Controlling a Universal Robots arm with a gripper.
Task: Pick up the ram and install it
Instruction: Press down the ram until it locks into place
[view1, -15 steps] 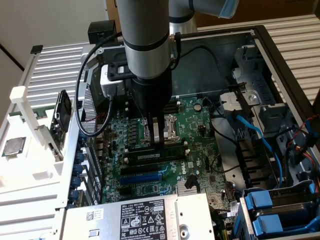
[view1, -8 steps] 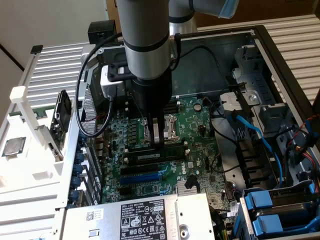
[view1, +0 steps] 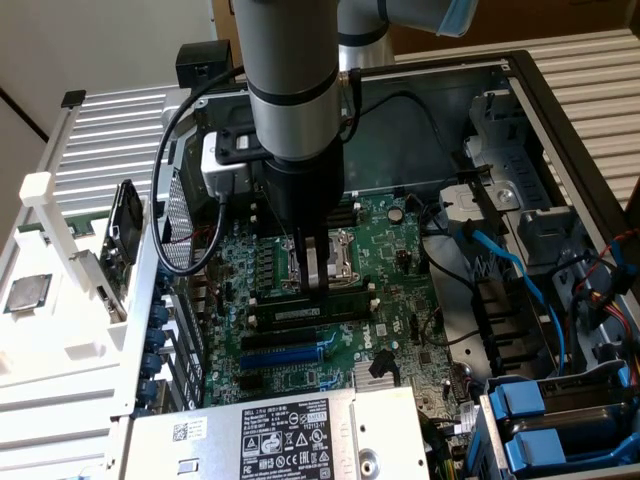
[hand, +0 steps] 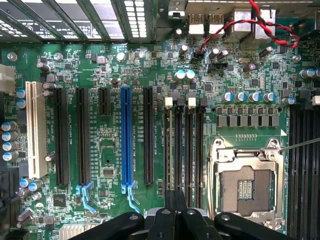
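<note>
The ram (view1: 300, 308) is a long dark-green stick with a white label. It stands on edge in a memory slot of the green motherboard (view1: 400, 300), inside the open computer case. My gripper (view1: 317, 284) hangs straight down over its middle, shut, with the fingertips meeting the stick's top edge. In the wrist view my gripper (hand: 176, 212) has its black fingers (hand: 165, 220) pressed together over the row of long black memory slots (hand: 195, 145) with white end clips. I cannot make out the stick itself in that view.
An open silver processor socket (hand: 245, 187) lies just beside the memory slots. A blue expansion slot (hand: 126, 140) and several black ones lie on the other side. Blue and black cables (view1: 500, 265) and blue drive bays (view1: 540, 430) crowd the exterior view's right. A labelled metal box (view1: 290, 435) sits in front.
</note>
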